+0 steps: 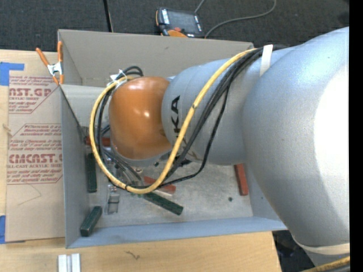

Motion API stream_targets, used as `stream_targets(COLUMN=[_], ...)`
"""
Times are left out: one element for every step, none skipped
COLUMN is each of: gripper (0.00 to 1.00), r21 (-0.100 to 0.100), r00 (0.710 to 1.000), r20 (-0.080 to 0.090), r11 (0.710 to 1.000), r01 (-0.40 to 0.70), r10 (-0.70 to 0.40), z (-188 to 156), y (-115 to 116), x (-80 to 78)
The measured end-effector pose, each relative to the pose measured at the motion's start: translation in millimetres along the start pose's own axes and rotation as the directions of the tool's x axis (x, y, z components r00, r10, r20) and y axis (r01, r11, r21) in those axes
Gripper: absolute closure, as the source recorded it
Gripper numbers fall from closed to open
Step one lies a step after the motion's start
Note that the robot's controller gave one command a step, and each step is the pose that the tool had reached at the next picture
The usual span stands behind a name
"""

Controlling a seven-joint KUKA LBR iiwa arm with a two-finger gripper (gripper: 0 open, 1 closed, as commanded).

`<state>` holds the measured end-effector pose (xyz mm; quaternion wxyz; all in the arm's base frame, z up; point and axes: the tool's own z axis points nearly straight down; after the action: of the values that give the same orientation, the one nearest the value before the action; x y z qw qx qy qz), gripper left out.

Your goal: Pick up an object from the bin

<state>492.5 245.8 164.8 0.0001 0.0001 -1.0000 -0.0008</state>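
Observation:
My gripper [120, 166] reaches down into the left part of the bin, mostly hidden under the arm's orange cover. Just left of it a dark green stick [91, 172] lies along the left wall. A small grey metal piece [113, 200] lies on the floor right below the gripper. To its lower right a second dark green stick [165, 203] lies slanted, with a thin red piece [152, 181] beside it. I see nothing held in the gripper.
A short dark green block [90, 221] lies in the bin's front left corner. A red-brown stick [241, 180] lies at the right, close to the arm. The arm and its cables cover the bin's middle and back.

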Motion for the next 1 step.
stream_targets(gripper=[0.00], r21=[0.005], r00=[0.977], r20=[-0.006], r11=[0.977], r01=[-0.212], r10=[0.212], z=[98.5], y=[-31.2], x=[6.3])
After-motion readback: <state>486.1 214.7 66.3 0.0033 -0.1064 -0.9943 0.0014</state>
